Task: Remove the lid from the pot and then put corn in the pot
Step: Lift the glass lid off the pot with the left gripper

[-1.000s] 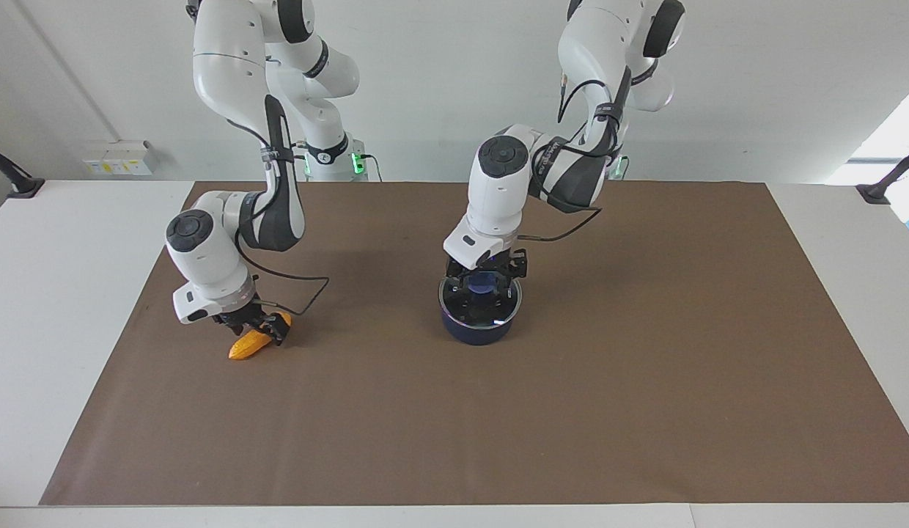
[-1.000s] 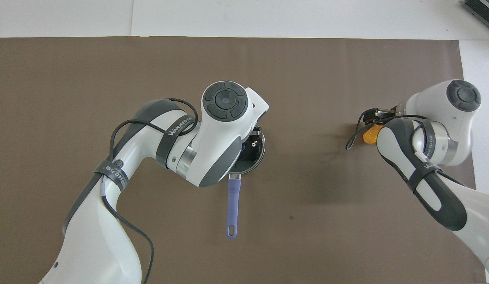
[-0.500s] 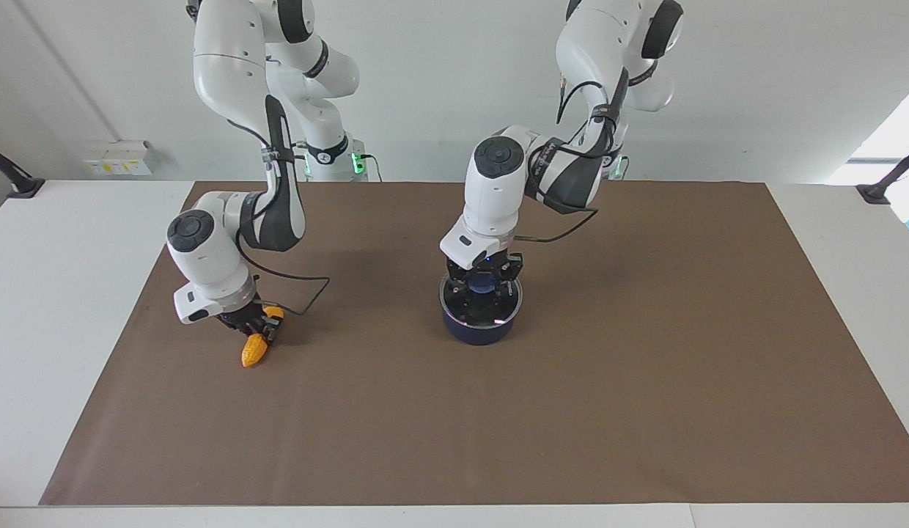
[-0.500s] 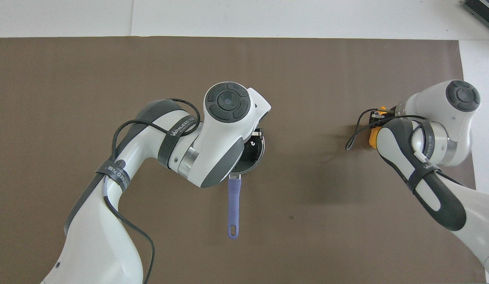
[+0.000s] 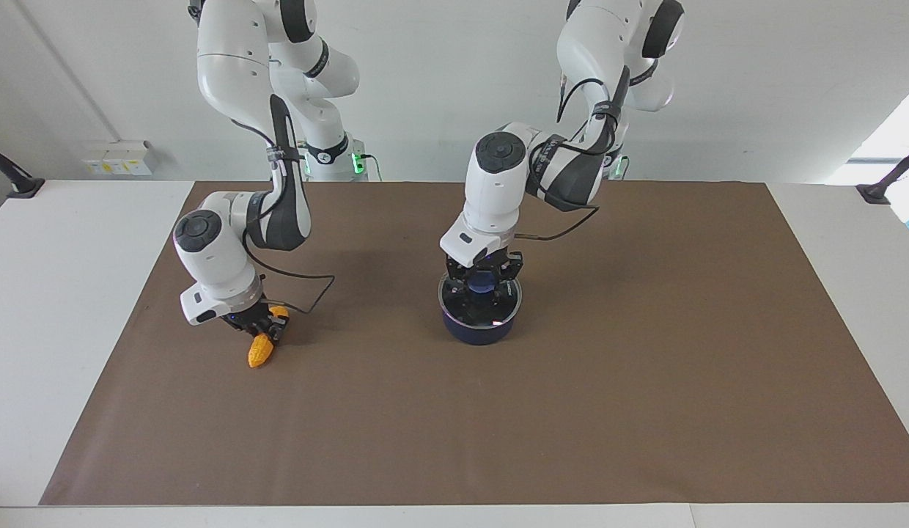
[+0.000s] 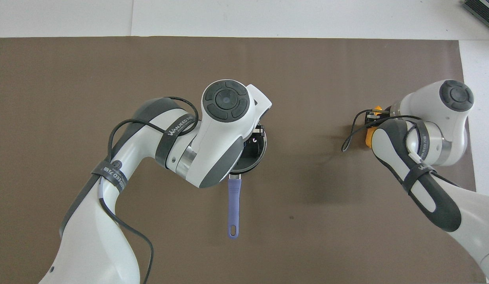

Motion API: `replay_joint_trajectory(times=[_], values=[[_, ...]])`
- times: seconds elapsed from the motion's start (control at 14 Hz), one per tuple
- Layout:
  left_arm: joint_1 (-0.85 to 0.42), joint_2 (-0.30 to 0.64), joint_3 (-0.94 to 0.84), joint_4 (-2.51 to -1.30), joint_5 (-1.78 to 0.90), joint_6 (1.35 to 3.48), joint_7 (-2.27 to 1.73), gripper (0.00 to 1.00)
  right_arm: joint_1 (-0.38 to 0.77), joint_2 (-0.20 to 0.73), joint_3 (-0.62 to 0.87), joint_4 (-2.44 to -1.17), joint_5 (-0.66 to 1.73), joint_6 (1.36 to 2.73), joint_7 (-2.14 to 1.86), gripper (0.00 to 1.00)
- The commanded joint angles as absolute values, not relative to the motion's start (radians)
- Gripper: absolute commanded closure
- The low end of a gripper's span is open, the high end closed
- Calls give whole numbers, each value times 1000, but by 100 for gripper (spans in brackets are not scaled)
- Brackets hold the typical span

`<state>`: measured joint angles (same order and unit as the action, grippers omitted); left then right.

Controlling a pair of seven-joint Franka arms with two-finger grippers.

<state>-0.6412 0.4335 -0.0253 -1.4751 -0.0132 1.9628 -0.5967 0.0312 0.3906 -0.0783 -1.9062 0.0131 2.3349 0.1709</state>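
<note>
The dark blue pot (image 5: pixel 478 331) stands mid-table with the glass lid (image 5: pixel 493 313) on it. Its long handle (image 6: pixel 233 205) points toward the robots. My left gripper (image 5: pixel 481 283) is down on the lid, its fingers closed on either side of the blue knob. My left arm hides most of the lid (image 6: pixel 257 150) in the overhead view. My right gripper (image 5: pixel 268 330) is shut on the orange-yellow corn (image 5: pixel 260 353) toward the right arm's end of the table. The corn lies nearly flat, close to the mat. Only a little of the corn (image 6: pixel 369 136) shows in the overhead view.
A brown mat (image 5: pixel 645 367) covers most of the white table. A cable loops from my right wrist (image 5: pixel 311 293) beside the corn. Nothing else lies on the mat.
My right gripper has closed on the corn and has moved slightly toward the pot. My left gripper has stayed on the lid's knob and the lid stays on the pot.
</note>
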Motion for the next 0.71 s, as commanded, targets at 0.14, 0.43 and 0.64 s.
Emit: replay_joint_trajectory(times=[0.14,0.43,0.64], values=[[-603,351,-2,-1483,-12,1910,-508,100,29,370,-71,-1829,0,2231,135,100],[-514,299,-2,-1496,-15,1846,-360,100,57,292,-51,-1781,11,2105,137,100],[-437,250,-2,-1534,-15,1800,-237,100,58,249,-9,-1731,17,2017,150,100]])
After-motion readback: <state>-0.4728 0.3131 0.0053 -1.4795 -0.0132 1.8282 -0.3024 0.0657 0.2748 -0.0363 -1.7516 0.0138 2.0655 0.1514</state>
